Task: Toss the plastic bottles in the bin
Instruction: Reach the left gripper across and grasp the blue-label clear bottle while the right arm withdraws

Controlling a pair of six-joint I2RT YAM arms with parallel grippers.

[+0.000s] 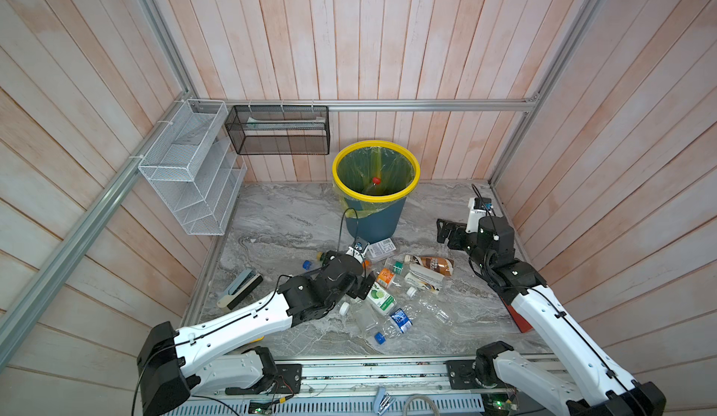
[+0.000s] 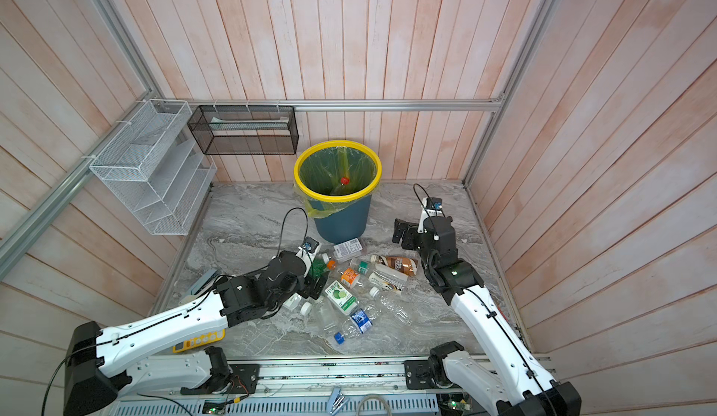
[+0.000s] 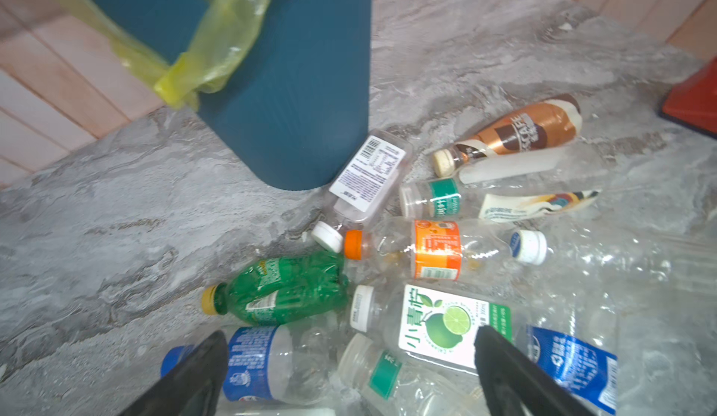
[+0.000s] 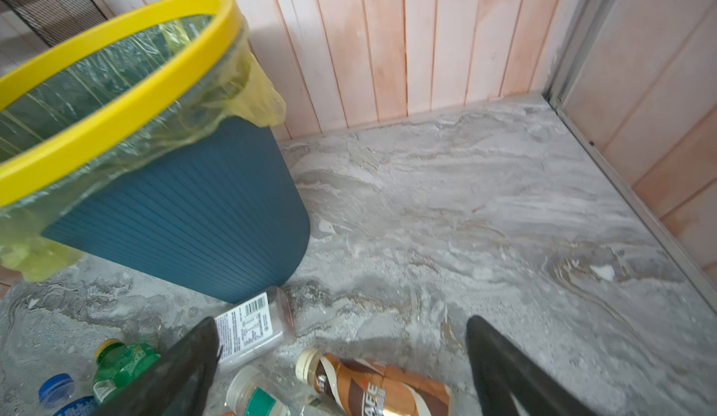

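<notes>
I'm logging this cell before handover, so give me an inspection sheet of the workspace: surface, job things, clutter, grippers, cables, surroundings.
Surface: grey marble table, no damage seen.
Job's things: bottles lie heaped in front of the bin; a red-capped bottle is inside it; the bin is upright and lined.
Clutter: stapler-like tool at left; yellow calculator under the left arm; red object under the right arm.
Grippers: left gripper open over the heap, empty; right gripper open beside the bin, empty.
Cables: black cable loops up off the left wrist; second cable at the right wrist.
Surroundings: plank walls, metal frame, white rack, black basket.
</notes>
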